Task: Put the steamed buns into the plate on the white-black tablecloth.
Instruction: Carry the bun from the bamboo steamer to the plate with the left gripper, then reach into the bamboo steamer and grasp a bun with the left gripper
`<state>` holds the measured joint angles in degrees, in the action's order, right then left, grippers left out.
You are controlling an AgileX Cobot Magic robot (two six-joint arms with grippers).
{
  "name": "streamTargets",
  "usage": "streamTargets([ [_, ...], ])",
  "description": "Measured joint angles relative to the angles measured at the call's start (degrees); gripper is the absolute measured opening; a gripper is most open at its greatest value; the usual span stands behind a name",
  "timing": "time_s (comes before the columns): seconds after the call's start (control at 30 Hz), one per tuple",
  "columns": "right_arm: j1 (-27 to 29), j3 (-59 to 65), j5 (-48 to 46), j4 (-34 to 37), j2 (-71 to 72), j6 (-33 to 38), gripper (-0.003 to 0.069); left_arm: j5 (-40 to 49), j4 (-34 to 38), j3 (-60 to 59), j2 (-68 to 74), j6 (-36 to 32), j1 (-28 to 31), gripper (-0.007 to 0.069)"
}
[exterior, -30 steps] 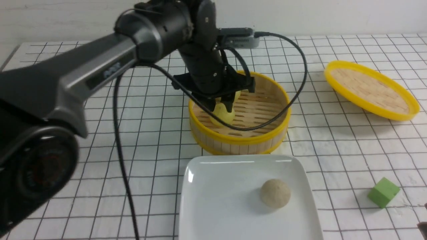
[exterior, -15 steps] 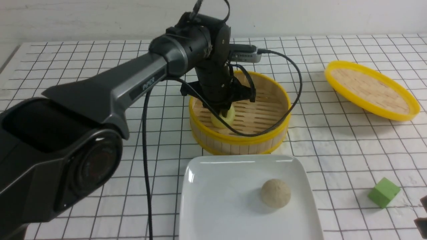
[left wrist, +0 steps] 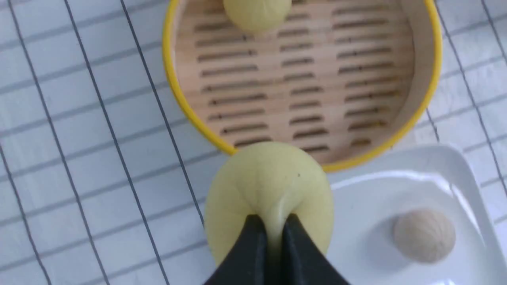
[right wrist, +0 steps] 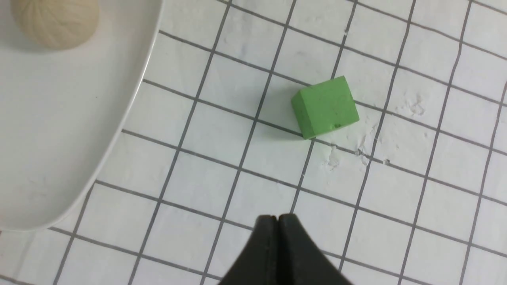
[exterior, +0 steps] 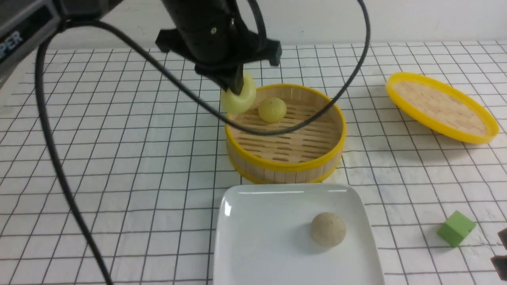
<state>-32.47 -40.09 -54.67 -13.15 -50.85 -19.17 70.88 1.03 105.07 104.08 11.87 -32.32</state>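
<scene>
"Steamed buns (exterior: 273,111): where does each lie?" asks the student.

"One yellow bun (exterior: 237,99) hangs in the left tool (exterior: 237,85), in the air over the left rim of the bamboo steamer (exterior: 285,166)," the tutor replies. "The second yellow bun (exterior: 271,109) rests on the steamer's slats. The beige-grey bun (exterior: 327,229) sits on the plate (exterior: 253,245), which stands on the white-black tablecloth (exterior: 119,158) just in front of the steamer."

"How is it gripped?"

"The left tool's jaws are almost closed, pinching a fold at the bun's crown, and the skin puckers round the tips. The right tool (right wrist: 278,221) is closed on nothing, poised over bare cloth near a green cube (right wrist: 324,107)."

"And its handling?"

"Judged from that dent, it is light, soft and easily creased. A pinch of skin may tear or slip. A gentle hold across the widest part, one jaw on each side, would suit the remaining bun better."
</scene>
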Motion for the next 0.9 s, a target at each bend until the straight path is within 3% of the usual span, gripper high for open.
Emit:
streamTargets([
  [0.17, 0.00, 0.00, -0.05, 0.00, 0.00, 0.00, 0.0003, -2.15, 8.65, -15.75, 0.54, -1.74, 0.00, 0.0031],
  [0.37, 0.00, 0.00, -0.05, 0.00, 0.00, 0.00, 0.0008, -11.94, 12.15, -21.22, 5.46, -2.75, 0.00, 0.0107],
  [0.57, 0.00, 0.00, -0.05, 0.00, 0.00, 0.00, 0.0015, -16.60, 12.51, -21.34, 7.37, -2.75, 0.00, 0.0350],
  [0.67, 0.00, 0.00, 0.00, 0.00, 0.00, 0.00, 0.0018, -16.87, 12.58, -20.42, 7.37, -2.67, 0.00, 0.0430],
  [0.83, 0.00, 0.00, 0.00, 0.00, 0.00, 0.00, 0.0022, -12.28, 10.57, -12.53, 7.98, -0.04, 0.05, 0.0437],
  [0.9, 0.00, 0.00, 0.00, 0.11, 0.00, 0.00, 0.0023, -8.45, 7.30, -4.97, 9.32, 0.95, 0.05, 0.0350],
])
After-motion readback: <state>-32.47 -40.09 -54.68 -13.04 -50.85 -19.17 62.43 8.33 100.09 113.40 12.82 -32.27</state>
